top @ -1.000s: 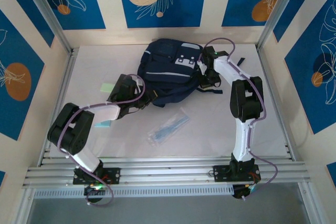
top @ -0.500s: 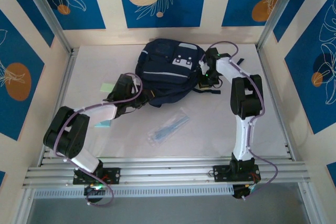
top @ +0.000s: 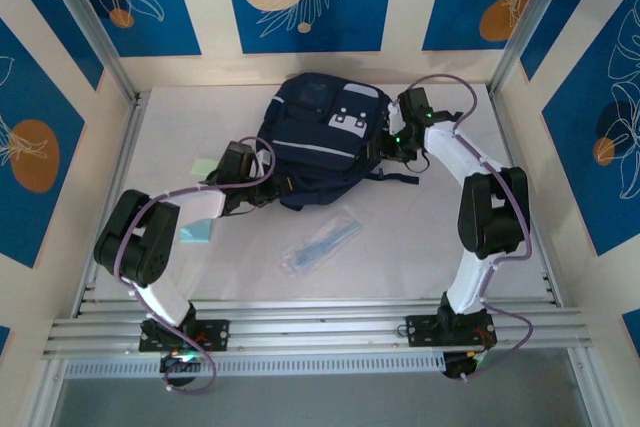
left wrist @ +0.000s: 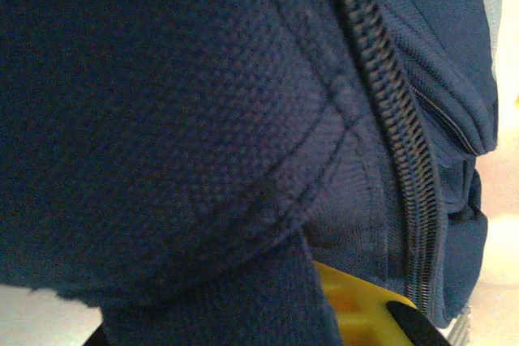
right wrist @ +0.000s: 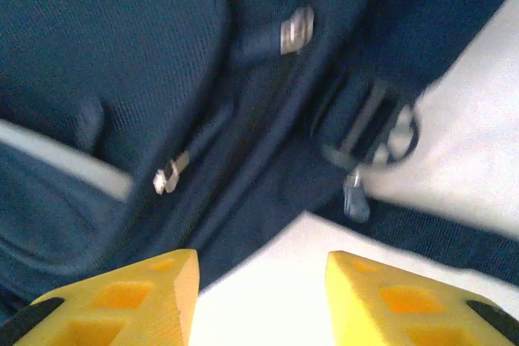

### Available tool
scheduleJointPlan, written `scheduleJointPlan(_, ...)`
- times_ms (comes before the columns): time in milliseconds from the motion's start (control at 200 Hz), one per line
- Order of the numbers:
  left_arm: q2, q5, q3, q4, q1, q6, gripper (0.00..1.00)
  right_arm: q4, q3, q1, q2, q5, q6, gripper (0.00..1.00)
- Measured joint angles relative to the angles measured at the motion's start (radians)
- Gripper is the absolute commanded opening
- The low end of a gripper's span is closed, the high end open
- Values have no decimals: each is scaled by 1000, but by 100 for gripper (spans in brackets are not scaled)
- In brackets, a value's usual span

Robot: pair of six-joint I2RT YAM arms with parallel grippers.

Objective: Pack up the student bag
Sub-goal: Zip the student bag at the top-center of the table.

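Large dark navy fabric student bag [top: 318, 132] lies at upper centre of the top view, long axis roughly top to bottom. Left gripper [top: 258, 185] is clamped, apparently on fabric at the bag's lower-left edge. Right gripper [right wrist: 259, 297] is nearer the zips, fingers apart and empty, with a silver zip pull [right wrist: 169, 176] up-left of them.

A robotics lab cell: white flat bench [top: 400, 257] fenced by silver aluminium frame posts [top: 85, 22], cream wall panels with blue leaf-print posters [top: 340, 7], slotted aluminium mounting rail [top: 320, 327] in front.
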Motion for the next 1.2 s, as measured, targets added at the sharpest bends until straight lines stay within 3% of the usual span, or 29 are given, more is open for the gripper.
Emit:
scheduleJointPlan(295,0,1,-5,-33,40,49,0,64,315,-39,266,-32,25,43)
scheduleJointPlan(510,6,2,-6,-36,53,53,0,69,340,-37,372,-92,47,44)
scheduleJointPlan(750,11,4,-6,-34,68,48,0,144,241,-18,368,-199,66,43)
scheduleJointPlan(945,31,4,-10,-24,83,19,0,248,28,5,238,-230,78,43)
scheduleJointPlan(1200,69,17,-8,29,86,-11,0,230,-109,114,131,-346,87,43)
